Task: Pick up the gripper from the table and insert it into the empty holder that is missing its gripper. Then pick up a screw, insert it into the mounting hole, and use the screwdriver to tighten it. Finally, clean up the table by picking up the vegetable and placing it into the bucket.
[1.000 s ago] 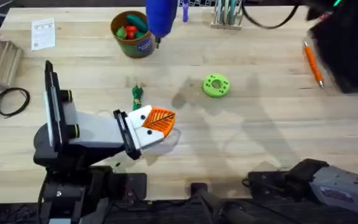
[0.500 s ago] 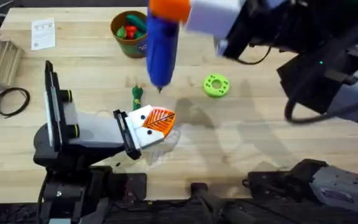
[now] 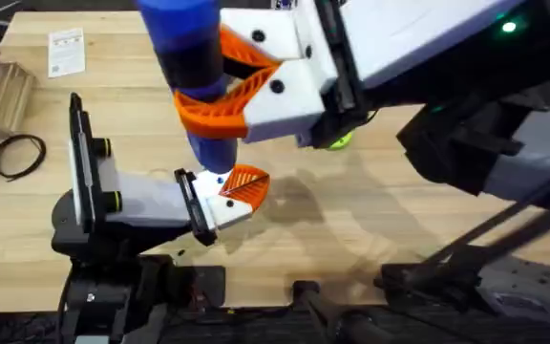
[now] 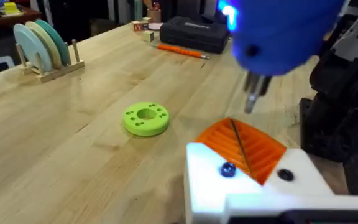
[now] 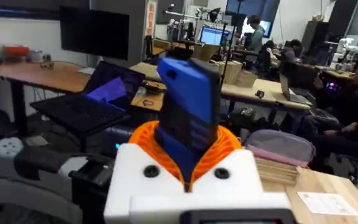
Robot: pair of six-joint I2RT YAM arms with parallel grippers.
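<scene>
Blue screwdriver [image 3: 191,72] clamped in right gripper [image 3: 220,91], bit above holder [image 3: 220,201]

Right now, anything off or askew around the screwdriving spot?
Nothing stands out. The right gripper holds the blue screwdriver upright, bit hanging just above the orange gripper tip seated on the white holder, not yet touching. The green ring lies flat on the table nearby.
</scene>
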